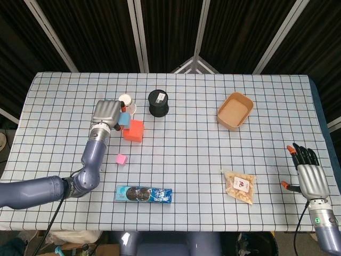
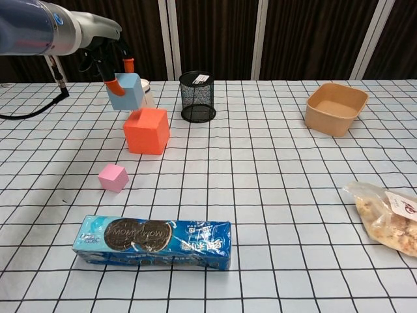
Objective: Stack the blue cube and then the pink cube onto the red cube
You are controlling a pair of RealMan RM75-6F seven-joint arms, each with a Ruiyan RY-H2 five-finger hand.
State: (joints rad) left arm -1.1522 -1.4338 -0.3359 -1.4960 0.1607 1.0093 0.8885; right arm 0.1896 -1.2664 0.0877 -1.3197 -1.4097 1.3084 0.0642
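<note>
Blue cube (image 2: 127, 92) held by left hand (image 1: 107, 112) at red cube's (image 2: 146, 130) 11 o'clock, right hand (image 1: 308, 172) empty with fingers apart, pink cube (image 2: 113, 177) on worktop (image 2: 273, 182)

Around the red cube (image 2: 146, 130), the paper cup (image 1: 127, 102) stands close at 11 o'clock and the black mesh holder (image 2: 197, 96) at 1 o'clock. The pink cube (image 2: 113, 177) lies at 7 o'clock, the cookie pack (image 2: 152, 235) beyond at 6 o'clock. Open worktop (image 2: 273, 169) extends at 3 o'clock.

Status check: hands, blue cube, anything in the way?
Left hand holds blue cube in the air, over back-left of red cube. Right hand open, idle. Pink cube on table. White cup close behind.
</note>
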